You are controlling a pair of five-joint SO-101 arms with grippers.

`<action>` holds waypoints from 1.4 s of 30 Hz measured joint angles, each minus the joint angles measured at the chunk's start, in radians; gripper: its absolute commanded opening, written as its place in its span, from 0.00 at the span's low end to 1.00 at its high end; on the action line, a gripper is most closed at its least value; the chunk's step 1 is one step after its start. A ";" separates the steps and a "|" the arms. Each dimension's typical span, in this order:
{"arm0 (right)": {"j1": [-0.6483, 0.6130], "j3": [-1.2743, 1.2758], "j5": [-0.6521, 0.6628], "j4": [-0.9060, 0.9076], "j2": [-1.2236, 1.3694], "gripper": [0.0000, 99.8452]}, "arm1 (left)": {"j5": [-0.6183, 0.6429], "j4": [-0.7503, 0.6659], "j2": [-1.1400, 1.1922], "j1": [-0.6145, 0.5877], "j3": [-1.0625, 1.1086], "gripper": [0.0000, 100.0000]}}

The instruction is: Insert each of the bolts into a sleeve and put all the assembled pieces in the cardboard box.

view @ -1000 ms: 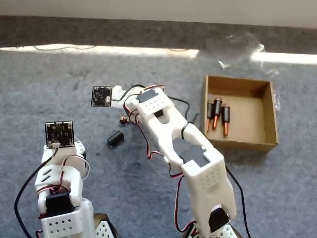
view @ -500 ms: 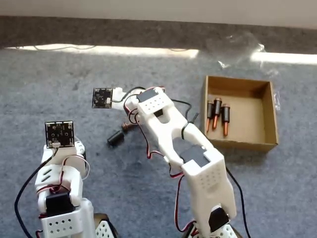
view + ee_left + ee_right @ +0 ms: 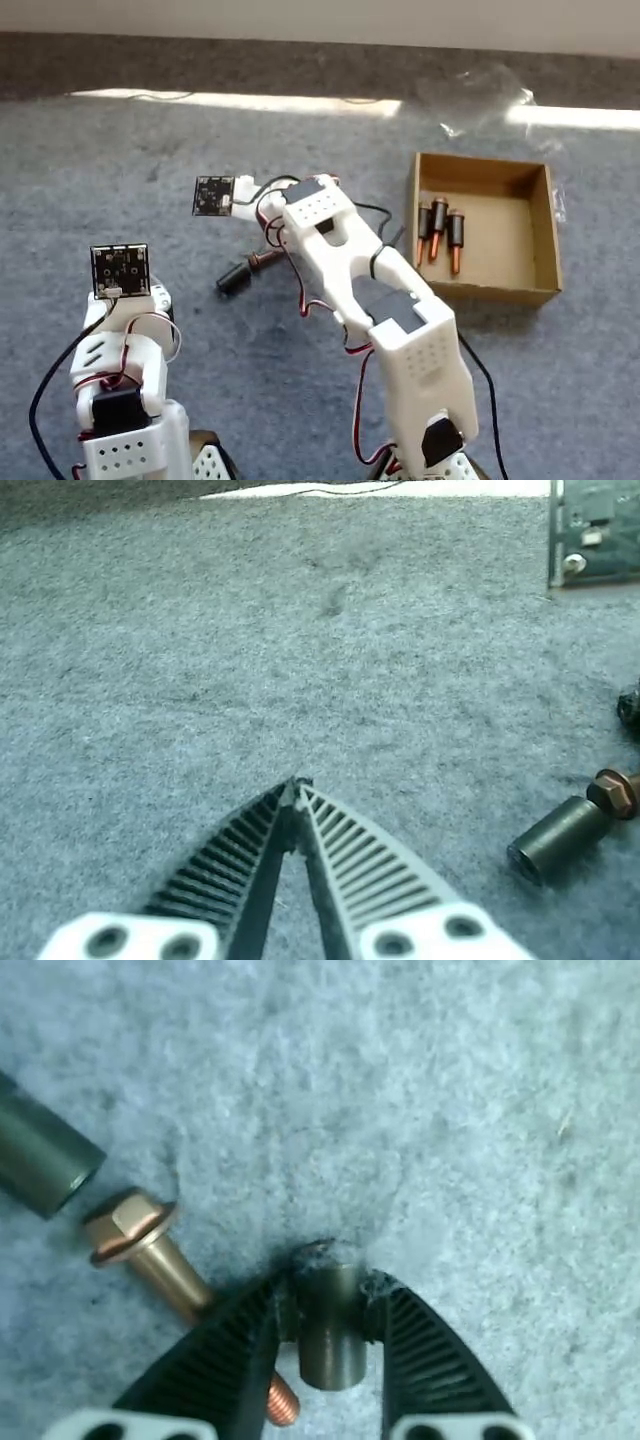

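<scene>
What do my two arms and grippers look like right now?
The left arm and right arm are white plastic with perforated panels and loose red and black wires. Each wrist carries a black square circuit board. Left gripper and right gripper have black, ribbed, tapered fingers.

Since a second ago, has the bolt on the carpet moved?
Yes. The bolt has shifted closer to the black sleeve, which stayed put, and now lies right beside it.

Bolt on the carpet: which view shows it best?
Right wrist view: the bolt lies close, head and shank plain. The left wrist view catches just its head; the high view, a small brown speck.
</scene>
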 measured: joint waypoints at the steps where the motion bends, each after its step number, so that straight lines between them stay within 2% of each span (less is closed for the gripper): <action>1: 0.002 0.000 0.000 0.000 0.000 0.00 | 0.000 0.000 0.000 0.000 0.000 0.00; 13: 0.008 -0.002 0.000 0.002 0.000 0.00 | 0.000 0.000 0.000 0.000 0.000 0.00; 21: 0.008 0.003 -0.008 0.130 -0.075 0.00 | 0.000 0.000 0.000 0.000 0.000 0.00; 32: 0.023 0.009 -0.203 0.187 -0.298 0.00 | 0.000 -0.032 0.000 0.000 0.035 0.00; 36: 0.074 0.037 -0.307 0.265 -0.400 0.00 | 0.000 -0.089 0.000 0.000 0.061 0.00; 42: 0.186 0.074 -0.417 0.422 -0.520 0.00 | 0.000 -0.097 0.000 0.000 0.061 0.00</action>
